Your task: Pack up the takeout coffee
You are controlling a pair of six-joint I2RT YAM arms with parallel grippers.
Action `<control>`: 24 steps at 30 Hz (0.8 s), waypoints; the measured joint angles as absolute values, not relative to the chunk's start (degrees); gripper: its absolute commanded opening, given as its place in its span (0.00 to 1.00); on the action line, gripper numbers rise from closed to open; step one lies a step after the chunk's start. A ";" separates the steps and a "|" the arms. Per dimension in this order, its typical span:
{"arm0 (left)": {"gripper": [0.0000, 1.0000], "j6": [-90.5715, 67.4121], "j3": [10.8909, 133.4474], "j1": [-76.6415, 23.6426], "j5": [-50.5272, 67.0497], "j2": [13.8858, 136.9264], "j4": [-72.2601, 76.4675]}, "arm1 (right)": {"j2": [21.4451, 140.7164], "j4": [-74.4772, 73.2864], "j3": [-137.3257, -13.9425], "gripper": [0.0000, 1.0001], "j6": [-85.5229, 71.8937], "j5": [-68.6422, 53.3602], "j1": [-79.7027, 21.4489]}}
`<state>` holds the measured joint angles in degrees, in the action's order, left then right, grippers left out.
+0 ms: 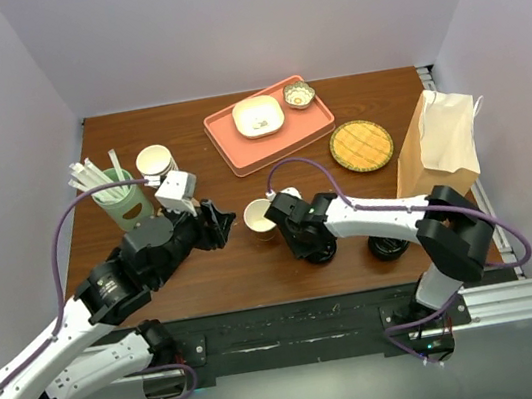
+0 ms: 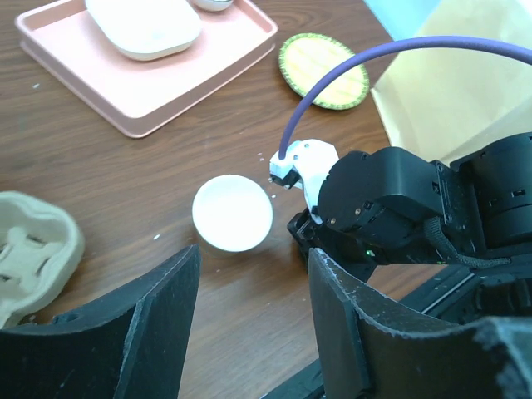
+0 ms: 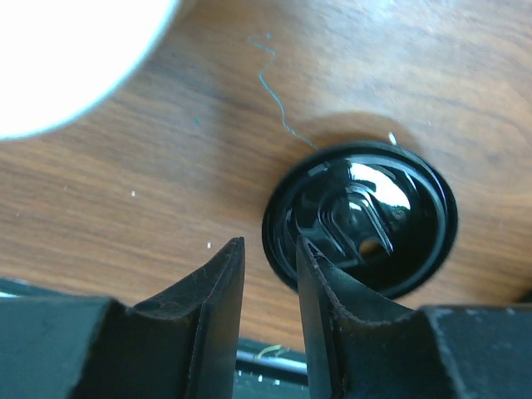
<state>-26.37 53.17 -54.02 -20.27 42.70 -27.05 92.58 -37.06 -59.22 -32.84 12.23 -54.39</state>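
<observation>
Near the middle of the brown wooden table (image 1: 218, 280) the coffee cup (image 2: 233, 212) stands upright with its mouth uncovered, white inside, and from where I stand it sits between the two arms. Its black lid (image 3: 357, 220) lies apart from it, flat on the wood with the sip hole up, near the cup and right by the tips of the right gripper (image 3: 268, 249). That gripper points down at the table with its jaws only narrowly apart and bare wood showing in the gap, so it holds nothing. One finger overlaps the lid's rim in the wrist view, and I cannot tell whether it touches. The left gripper (image 2: 253, 258) faces the cup from the other side, jaws spread wide and empty, with the cup just ahead of them and not touching. A moulded pulp cup carrier (image 2: 29, 249) lies at the left of that wrist's view. Toward the far side a pink tray (image 1: 238, 151) carries a white square dish (image 1: 258, 116) and a small bowl (image 1: 299, 94), with a round woven coaster (image 1: 361, 145) just beside it. The brown paper bag (image 1: 436, 142) stands at the right edge, well apart from the cup. At the left are a green holder of white sticks (image 1: 125, 207) and a stack of cream cups (image 1: 155, 160). Another black round piece (image 1: 388, 246) sits under the right arm.
</observation>
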 measured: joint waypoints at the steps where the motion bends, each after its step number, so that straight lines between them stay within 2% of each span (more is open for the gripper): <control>1: 0.60 -26.37 53.17 -54.02 -20.73 42.48 -27.55 | 93.14 -36.36 -59.13 0.35 -32.58 12.25 -54.39; 5: 0.61 -26.52 53.17 -54.02 -22.79 41.69 -29.74 | 95.09 -35.05 -58.57 0.34 -32.29 12.47 -54.46; 7: 0.61 -26.57 53.17 -54.02 -23.44 41.34 -30.28 | 96.05 -34.85 -58.37 0.29 -32.27 12.53 -54.54; 13: 0.61 -26.55 53.17 -54.02 -25.10 40.99 -31.44 | 96.68 -34.41 -57.84 0.04 -31.92 13.54 -54.94; 19: 0.58 -18.06 49.65 -54.02 -19.84 38.92 -28.29 | 92.27 -38.41 -58.46 0.03 -30.50 10.11 -55.02; 24: 0.56 -4.29 45.43 -54.02 -8.34 37.41 -26.22 | 78.85 -39.99 -63.20 0.03 -27.03 -4.25 -55.02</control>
